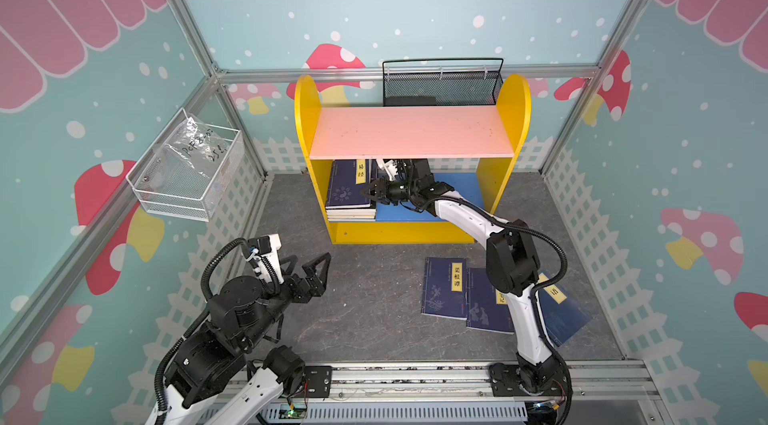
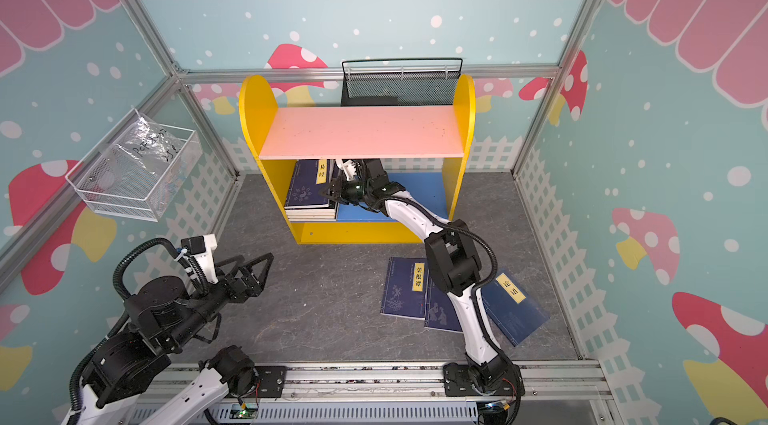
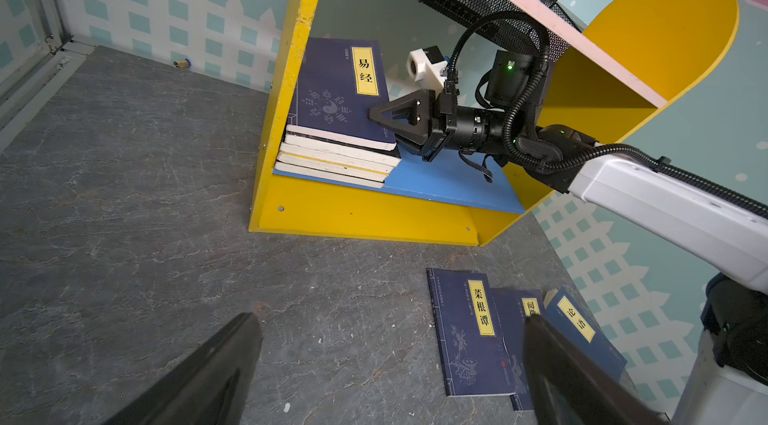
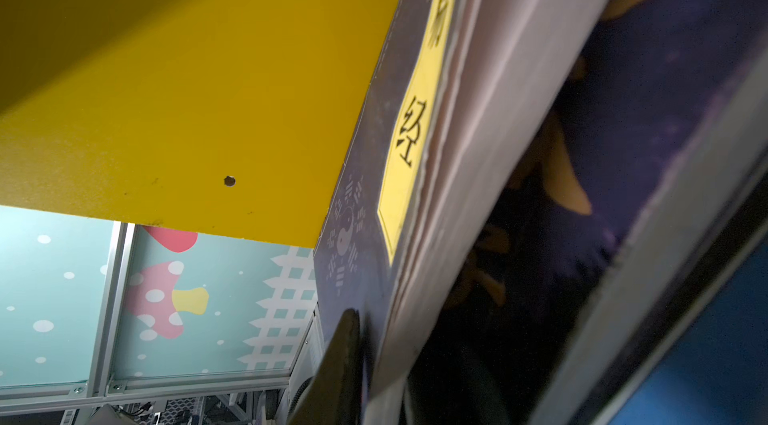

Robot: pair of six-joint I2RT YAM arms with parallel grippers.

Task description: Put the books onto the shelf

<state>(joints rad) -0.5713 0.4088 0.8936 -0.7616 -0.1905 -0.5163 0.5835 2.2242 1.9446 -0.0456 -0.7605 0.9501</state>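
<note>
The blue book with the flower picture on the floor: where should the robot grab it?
Probably its long edge facing the open left gripper, coming low from the bare floor. The book lies flat, and its opposite edge meets another book, so that side is blocked.

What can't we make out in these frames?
- Middle floor book: cover partly hidden by the right arm in both top views.
- Lower books in the stack: covers mostly hidden under the top book, every view.
- Right gripper: hold on top book unclear, right wrist view blurred close-up.
</note>
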